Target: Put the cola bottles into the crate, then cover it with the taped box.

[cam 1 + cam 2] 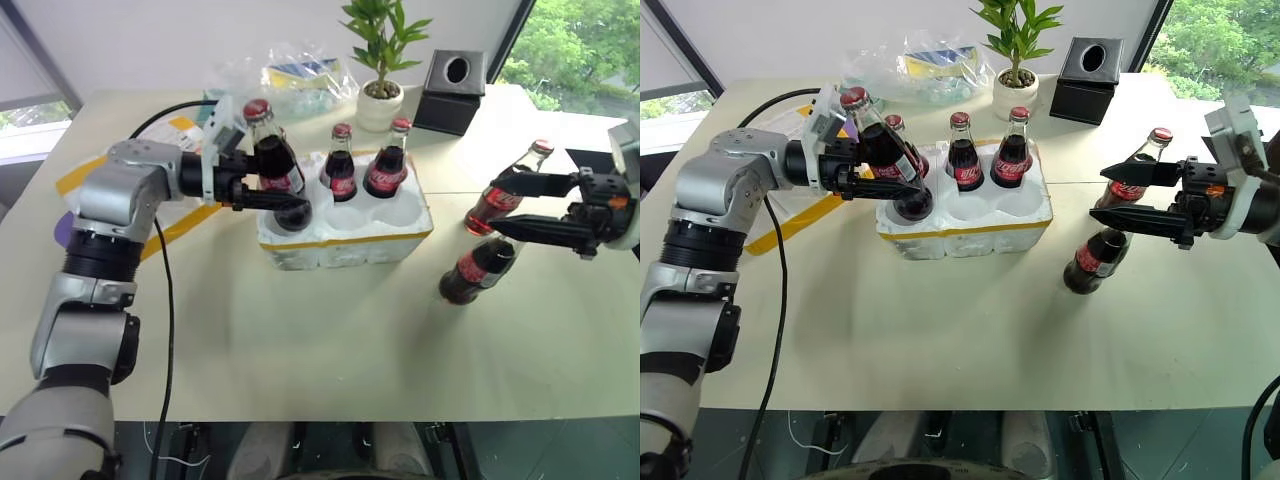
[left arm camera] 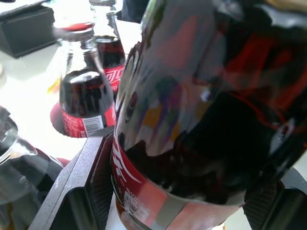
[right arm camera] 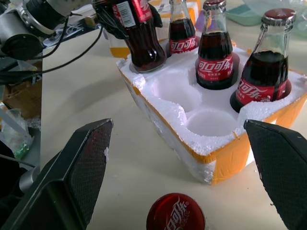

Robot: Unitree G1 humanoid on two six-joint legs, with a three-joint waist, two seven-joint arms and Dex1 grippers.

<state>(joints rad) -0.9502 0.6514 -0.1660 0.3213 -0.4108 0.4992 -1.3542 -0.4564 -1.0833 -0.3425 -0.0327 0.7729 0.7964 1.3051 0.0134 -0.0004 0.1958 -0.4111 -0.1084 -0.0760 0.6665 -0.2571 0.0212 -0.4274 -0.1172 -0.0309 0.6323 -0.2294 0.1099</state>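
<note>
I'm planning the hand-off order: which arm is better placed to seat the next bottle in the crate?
Left. Its pincer grips a cola bottle tilted over the crate's front-left well, while the right pincer stands open beside the two bottles on the table.

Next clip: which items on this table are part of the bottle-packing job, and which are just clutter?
Job items:
- cola bottle in the left tool
- three cola bottles standing in the crate
- two cola bottles on the table by the open right tool

Just lying about:
- potted plant
- black tissue box
- plastic bag
</note>
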